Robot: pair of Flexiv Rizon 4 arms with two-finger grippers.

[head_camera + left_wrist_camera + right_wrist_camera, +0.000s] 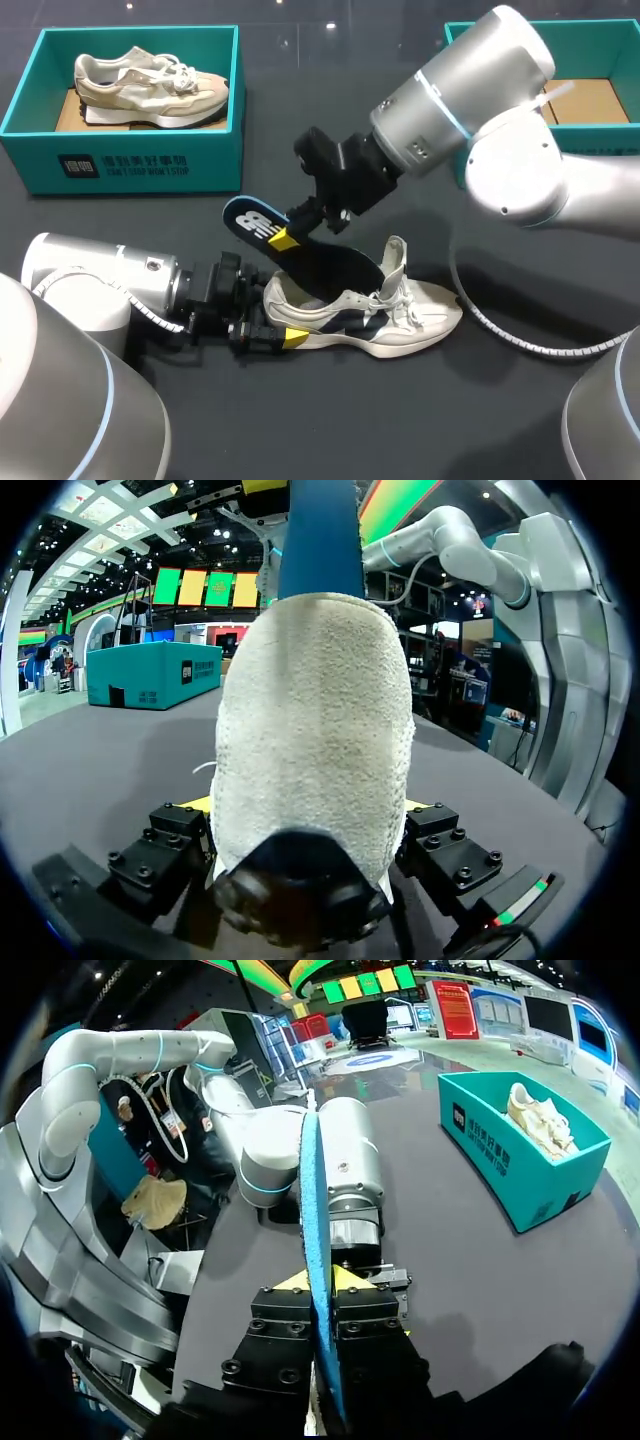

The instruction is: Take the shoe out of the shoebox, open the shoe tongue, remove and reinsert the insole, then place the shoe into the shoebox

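While our left pincer (pixel 279 326) is clamped on the heel of the shoe (pixel 385 318), one yellow-tipped finger on each side, the shoe lies on its sole on the dark surface (pixel 400 425), toe pointing away from that arm. Its tongue stands up over the laces. Our right pincer (pixel 295 229) comes in from the far side and is closed on the dark blue insole (pixel 318 258), gripping it edge-on near its heel end. The insole slants down into the shoe's opening: its front part is inside the shoe and its heel end is raised in the air above and behind the shoe's heel. Well apart, toward the back left, stands a teal shoebox (pixel 130 160) with another pale shoe (pixel 150 90) inside. A second teal box (pixel 595 100) sits at the back right, partly hidden by our right arm.
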